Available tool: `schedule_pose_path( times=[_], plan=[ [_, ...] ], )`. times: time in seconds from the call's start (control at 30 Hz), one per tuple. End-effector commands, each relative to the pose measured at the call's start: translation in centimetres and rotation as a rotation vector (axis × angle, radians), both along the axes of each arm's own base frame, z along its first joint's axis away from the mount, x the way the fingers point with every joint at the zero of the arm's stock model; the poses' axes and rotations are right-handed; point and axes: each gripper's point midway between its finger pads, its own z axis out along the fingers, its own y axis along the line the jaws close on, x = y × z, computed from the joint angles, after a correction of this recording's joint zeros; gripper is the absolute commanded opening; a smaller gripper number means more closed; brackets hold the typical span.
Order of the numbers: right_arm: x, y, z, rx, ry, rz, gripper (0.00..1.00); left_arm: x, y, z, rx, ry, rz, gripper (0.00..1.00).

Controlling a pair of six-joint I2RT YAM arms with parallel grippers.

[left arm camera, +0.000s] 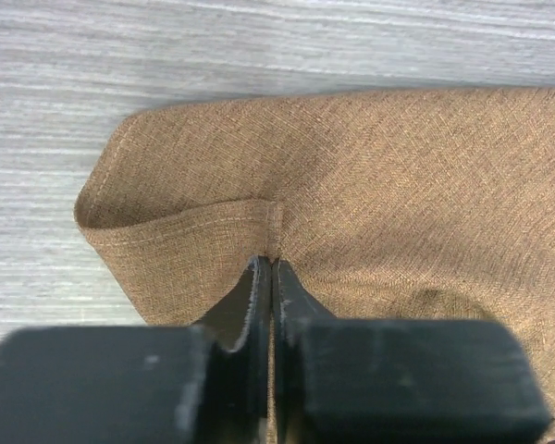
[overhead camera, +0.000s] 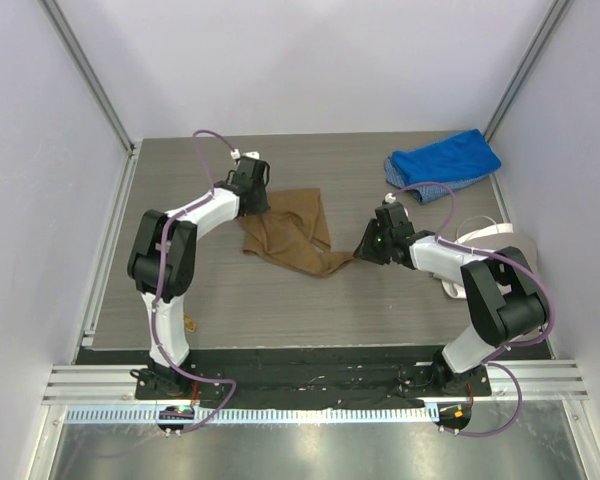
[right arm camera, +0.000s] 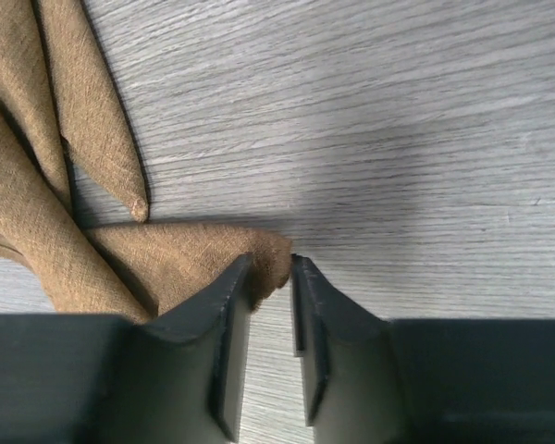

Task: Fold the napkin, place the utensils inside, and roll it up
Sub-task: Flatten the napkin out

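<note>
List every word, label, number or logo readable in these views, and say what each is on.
None: no view shows any readable text.
The napkin, blue cloth and table: plain, no print.
The coloured bits by the arm bases: too small to read.

No text, label, brand, number or sign can be read in any of the three views. The small coloured spots on the left arm's base (overhead camera: pixel 170 408) and the right arm's base (overhead camera: pixel 456 408) are too small to tell whether they carry any lettering.
</note>
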Motion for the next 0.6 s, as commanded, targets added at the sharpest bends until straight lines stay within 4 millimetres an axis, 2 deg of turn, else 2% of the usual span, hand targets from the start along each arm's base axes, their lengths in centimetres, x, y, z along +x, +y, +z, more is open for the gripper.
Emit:
schedule_pose_path(
  times=[0.0, 0.13, 0.17, 0.23, 0.3, 0.33, 0.37, 0.4, 0.43, 0.5, 0.53, 0.57],
  plan=[
    [2.0, 1.3, 2.8, 0.046, -0.091, 0.01, 0.27, 0.9, 0.6, 4.4, -0.037, -0.114, 0.033, 0.0],
    [3.2, 1.7, 4.6, 0.048, -0.145, 0.033, 0.07, 0.8, 1.2, 6.4, -0.048, -0.151, 0.046, 0.0],
    [3.6, 1.7, 5.1, 0.043, -0.163, 0.041, 0.01, 0.7, 1.3, 7.8, -0.053, -0.178, 0.049, 0.0],
    [4.7, 1.9, 6.9, 0.031, -0.211, 0.046, 0.01, 0.7, 2.1, 9.4, -0.039, -0.215, 0.073, 0.0],
    [5.6, 1.5, 8.7, -0.001, -0.256, 0.052, 0.01, 0.6, 3.1, 12.5, -0.035, -0.28, 0.098, 0.0],
    [6.8, 1.4, 10.8, -0.009, -0.309, 0.042, 0.01, 0.6, 3.5, 14.0, -0.033, -0.31, 0.11, 0.0],
    [7.4, 0.9, 11.8, -0.036, -0.331, 0.024, 0.01, 0.7, 4.5, 15.3, -0.008, -0.342, 0.131, 0.0],
    [7.9, 0.5, 13.5, -0.057, -0.375, 0.028, 0.01, 0.3, 5.1, 18.0, -0.012, -0.395, 0.143, 0.0],
    [8.8, 0.4, 16.2, -0.06, -0.437, 0.017, 0.01, 0.3, 5.5, 19.8, -0.007, -0.431, 0.152, 0.0],
    [9.7, -0.7, 19.4, -0.113, -0.516, -0.003, 0.01, -0.4, 6.6, 23.4, 0.024, -0.502, 0.16, 0.01],
    [10.3, -0.8, 22.3, -0.115, -0.575, -0.013, 0.01, -0.7, 7.0, 25.2, 0.035, -0.521, 0.163, 0.01],
    [10.6, -1.4, 23.6, -0.136, -0.601, -0.032, 0.01, -1.0, 7.3, 26.2, 0.044, -0.533, 0.163, 0.02]
  ],
)
